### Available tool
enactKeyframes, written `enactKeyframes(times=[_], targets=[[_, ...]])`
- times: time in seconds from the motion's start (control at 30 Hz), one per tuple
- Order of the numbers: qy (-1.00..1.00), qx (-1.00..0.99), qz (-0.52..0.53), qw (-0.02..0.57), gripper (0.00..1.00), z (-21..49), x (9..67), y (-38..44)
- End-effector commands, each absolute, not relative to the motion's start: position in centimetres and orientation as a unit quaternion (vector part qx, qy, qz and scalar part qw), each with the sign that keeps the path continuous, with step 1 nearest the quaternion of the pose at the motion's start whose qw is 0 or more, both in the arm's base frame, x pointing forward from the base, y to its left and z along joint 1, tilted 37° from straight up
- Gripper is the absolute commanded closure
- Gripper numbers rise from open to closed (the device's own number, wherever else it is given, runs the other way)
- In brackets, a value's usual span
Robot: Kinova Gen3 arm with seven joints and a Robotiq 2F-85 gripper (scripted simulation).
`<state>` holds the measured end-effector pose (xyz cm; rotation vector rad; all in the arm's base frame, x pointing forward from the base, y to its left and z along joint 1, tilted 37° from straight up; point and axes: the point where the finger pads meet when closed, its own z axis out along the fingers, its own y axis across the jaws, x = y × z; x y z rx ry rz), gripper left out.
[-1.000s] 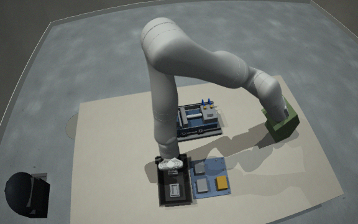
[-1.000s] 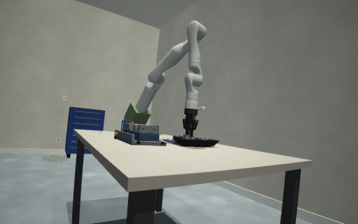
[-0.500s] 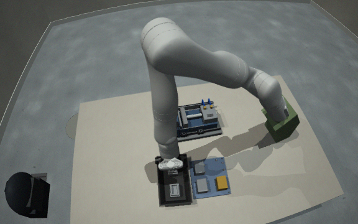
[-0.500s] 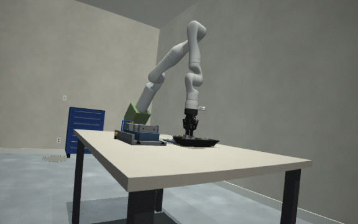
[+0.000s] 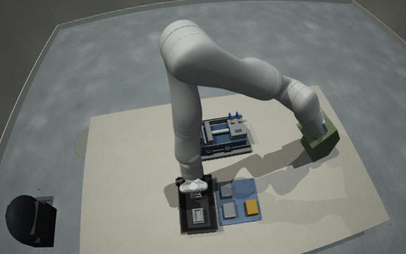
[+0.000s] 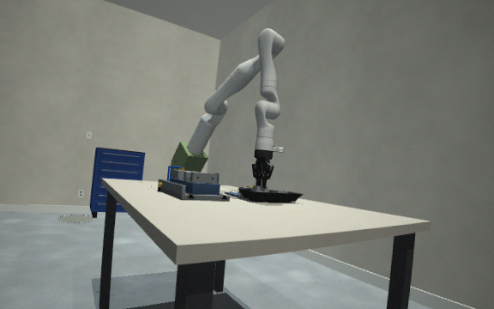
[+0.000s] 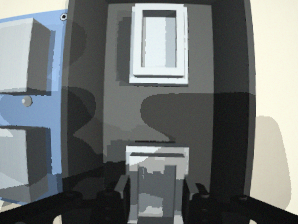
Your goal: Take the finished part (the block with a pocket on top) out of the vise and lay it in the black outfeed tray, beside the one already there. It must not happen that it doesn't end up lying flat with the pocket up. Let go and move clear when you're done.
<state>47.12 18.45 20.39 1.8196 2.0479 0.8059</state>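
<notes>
My gripper (image 7: 156, 189) is shut on the finished part (image 7: 157, 185), a grey block with a pocket on top, and holds it low inside the black outfeed tray (image 7: 157, 90) at its near end. A second pocketed grey block (image 7: 158, 43) lies in the tray's far half. In the overhead view the gripper (image 5: 193, 187) sits over the tray (image 5: 197, 208) end nearest the vise (image 5: 224, 135). In the side view the fingers (image 6: 262, 180) reach down into the tray (image 6: 269, 195). I cannot tell if the held part touches the tray floor.
A blue plate (image 5: 238, 204) with two grey blocks and a yellow block (image 5: 251, 207) lies right beside the tray. The blue vise stands behind it, jaws empty. The arm's green base (image 5: 319, 139) is at the table's right. A blue cabinet (image 6: 116, 180) stands off the table.
</notes>
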Motion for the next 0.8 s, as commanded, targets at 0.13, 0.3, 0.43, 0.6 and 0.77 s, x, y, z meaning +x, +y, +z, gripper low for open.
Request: enactKeyframes(times=[0.13,0.3,0.43,0.6,0.77], targets=[[0.714,0.624,0.281,0.148,1.00,20.53,47.49,18.52],[0.714,0.624,0.282,0.149,1.00,20.50,47.61,18.55],[0.713,0.624,0.283,0.149,1.00,20.46,47.74,18.57],[0.714,0.623,0.283,0.150,1.00,20.29,47.89,18.62],[0.713,0.623,0.283,0.150,1.00,20.09,48.07,18.67]])
